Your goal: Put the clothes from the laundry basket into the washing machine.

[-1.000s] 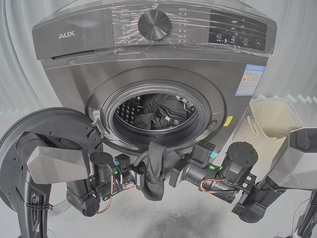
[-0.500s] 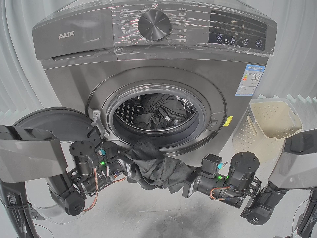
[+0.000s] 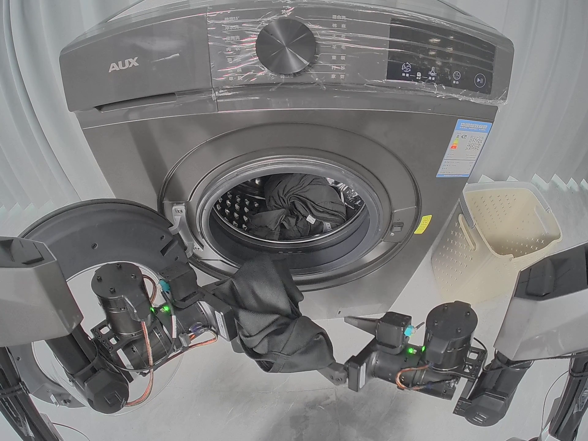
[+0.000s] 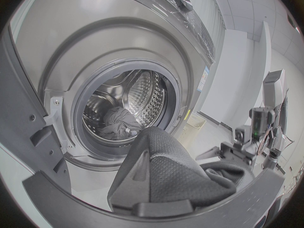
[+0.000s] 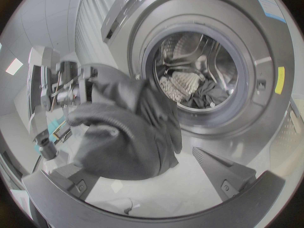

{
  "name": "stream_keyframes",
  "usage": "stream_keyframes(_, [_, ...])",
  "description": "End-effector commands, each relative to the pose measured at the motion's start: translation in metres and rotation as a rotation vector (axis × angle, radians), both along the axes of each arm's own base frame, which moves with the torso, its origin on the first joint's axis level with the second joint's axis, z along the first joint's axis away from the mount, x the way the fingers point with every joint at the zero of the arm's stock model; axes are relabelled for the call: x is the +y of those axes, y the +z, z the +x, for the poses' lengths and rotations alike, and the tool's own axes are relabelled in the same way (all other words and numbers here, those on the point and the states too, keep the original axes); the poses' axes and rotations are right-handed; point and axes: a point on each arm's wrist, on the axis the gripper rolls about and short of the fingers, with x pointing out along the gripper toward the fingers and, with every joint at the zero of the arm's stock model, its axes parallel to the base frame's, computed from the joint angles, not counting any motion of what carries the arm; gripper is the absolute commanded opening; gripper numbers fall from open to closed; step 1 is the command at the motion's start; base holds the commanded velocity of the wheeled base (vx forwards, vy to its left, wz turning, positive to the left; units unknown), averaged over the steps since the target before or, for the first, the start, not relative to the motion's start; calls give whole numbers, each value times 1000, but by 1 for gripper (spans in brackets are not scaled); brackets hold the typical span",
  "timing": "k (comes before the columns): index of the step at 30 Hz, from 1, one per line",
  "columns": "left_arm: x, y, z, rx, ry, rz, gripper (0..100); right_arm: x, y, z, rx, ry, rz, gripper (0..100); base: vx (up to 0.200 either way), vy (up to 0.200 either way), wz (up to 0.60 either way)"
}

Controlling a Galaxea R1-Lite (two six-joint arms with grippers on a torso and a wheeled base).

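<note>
A dark garment (image 3: 275, 323) hangs below the washing machine's open porthole (image 3: 294, 215), with my left gripper (image 3: 240, 323) shut on its upper left part. In the left wrist view the cloth (image 4: 177, 171) drapes over one finger (image 4: 141, 168). My right gripper (image 3: 340, 345) is open just right of the garment's lower end; its upper finger (image 3: 361, 323) is bare. In the right wrist view the garment (image 5: 126, 133) hangs over one side of the right gripper (image 5: 136, 162), and the other finger (image 5: 218, 168) is free. More dark clothes (image 3: 300, 206) lie in the drum.
The round machine door (image 3: 104, 228) stands swung open at the left, behind my left arm. A beige laundry basket (image 3: 508, 228) leans beside the machine at the right; no clothes show inside it. Bare grey floor (image 3: 275, 405) lies under the grippers.
Both arms drew apart, the left going left and up, the right going down. The right gripper opened and let go of the garment, which now hangs from the left gripper.
</note>
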Motion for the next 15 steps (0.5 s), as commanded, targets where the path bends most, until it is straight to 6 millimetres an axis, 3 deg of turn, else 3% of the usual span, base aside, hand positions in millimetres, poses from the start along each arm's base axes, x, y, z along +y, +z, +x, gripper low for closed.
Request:
stream_keyframes(1, [4, 12, -9, -29, -2, -19, 0, -30, -22, -27, 122, 56, -133, 100, 0, 0, 0])
stream_keyframes(8, [11, 14, -17, 2, 4, -50, 0, -57, -30, -43, 193, 85, -214, 100, 0, 0, 0])
stream_keyframes(15, [11, 14, -20, 13, 14, -57, 0, -68, -12, -15, 109, -30, -135, 100, 0, 0, 0])
